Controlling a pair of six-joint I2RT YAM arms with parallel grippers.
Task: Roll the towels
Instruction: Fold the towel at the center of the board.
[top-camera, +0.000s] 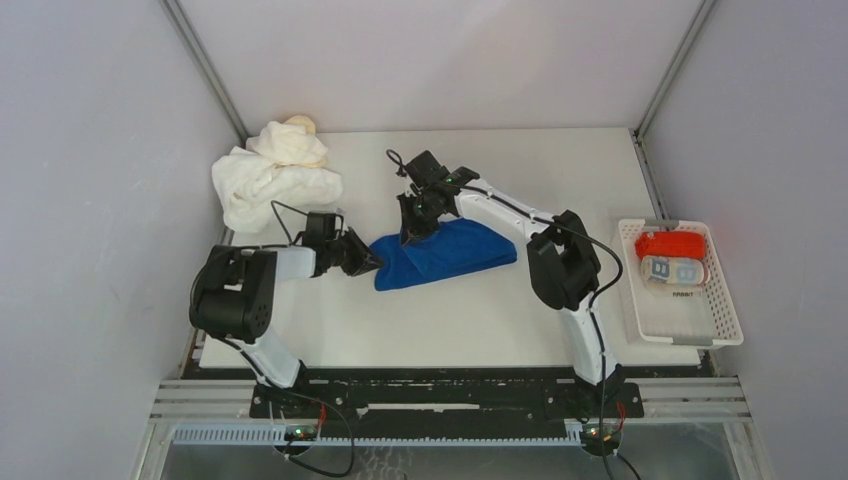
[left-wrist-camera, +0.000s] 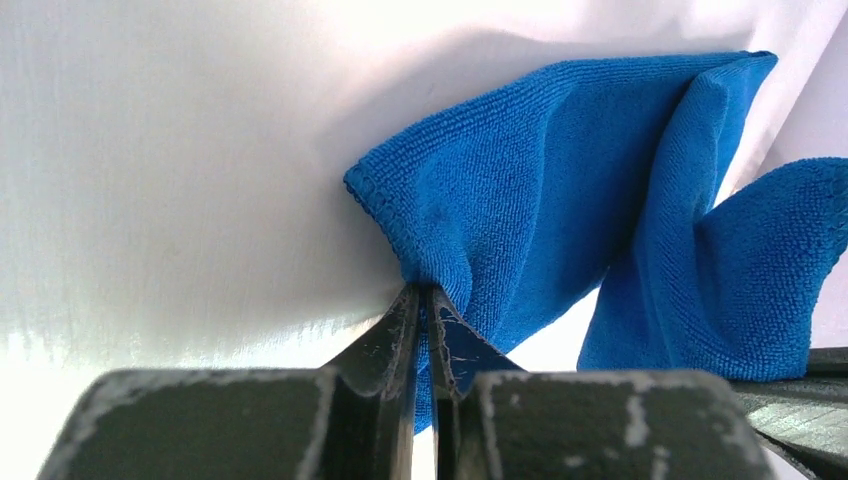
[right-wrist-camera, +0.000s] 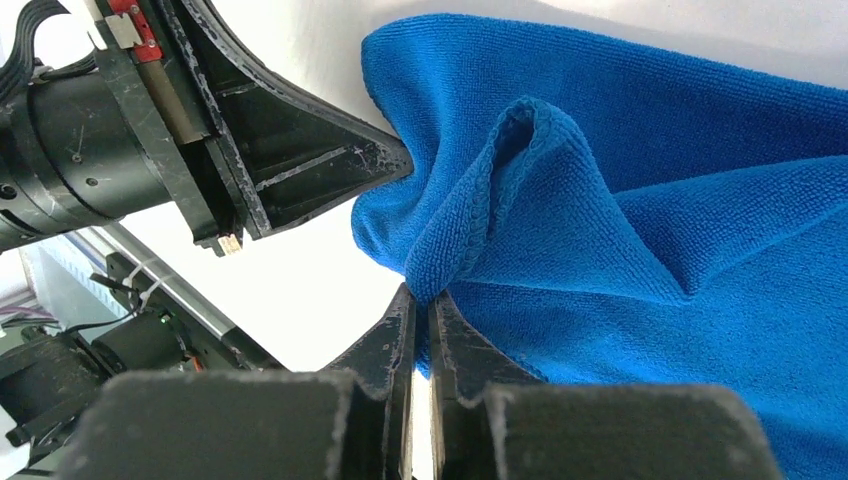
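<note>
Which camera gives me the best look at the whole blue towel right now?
The top external view: it shows the whole blue towel on the table, with the left gripper at its left end and the right gripper on its far edge. Each wrist view shows only part of it.

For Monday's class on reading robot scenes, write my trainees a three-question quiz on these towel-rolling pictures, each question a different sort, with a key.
1. True or false: the left gripper and the right gripper are both shut on the blue towel.
2. Where does the red towel lie? A) in the white basket B) under the blue towel C) in the left gripper
3. Fill in: the heap of white towels sits at the far ___ corner of the table.
Key: 1 true; 2 A; 3 left.
</note>
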